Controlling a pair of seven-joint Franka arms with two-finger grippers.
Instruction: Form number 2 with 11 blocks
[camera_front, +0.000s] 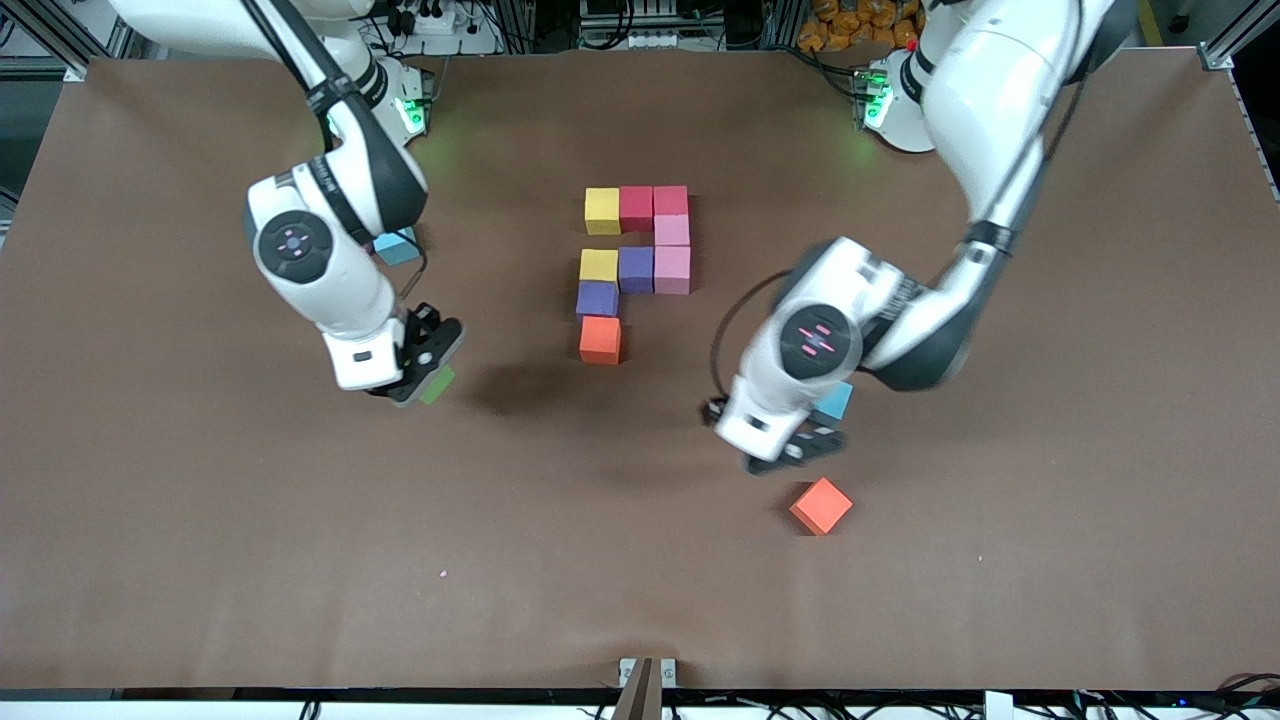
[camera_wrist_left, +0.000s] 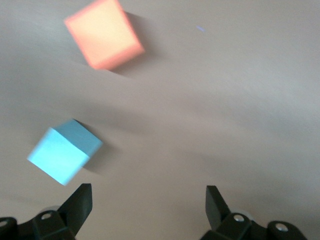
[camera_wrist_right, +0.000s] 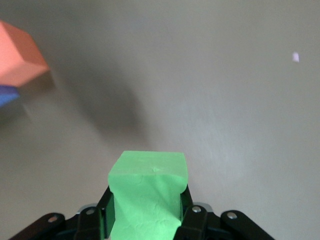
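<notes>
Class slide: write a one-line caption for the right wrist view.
Right hand shut on a green block above the bare table.

The front view looks down from a high place across the table (camera_front: 200, 560) and faces the two robot bases, so it takes in the whole brown top. The left wrist view looks down from close above the table, past the open fingertips (camera_wrist_left: 80, 200) of the left gripper (camera_wrist_left: 149, 202). It shows a loose orange block (camera_wrist_left: 102, 34) and a light blue block (camera_wrist_left: 62, 152), which the front view also shows (camera_front: 821, 505) (camera_front: 833, 401). The right wrist view looks along the right gripper (camera_wrist_right: 146, 212), very near to the green block (camera_wrist_right: 147, 192) it holds, and shares with the front view that block (camera_front: 437, 385) and the orange block (camera_wrist_right: 17, 55) (camera_front: 599, 340) at the end of the built shape.
</notes>
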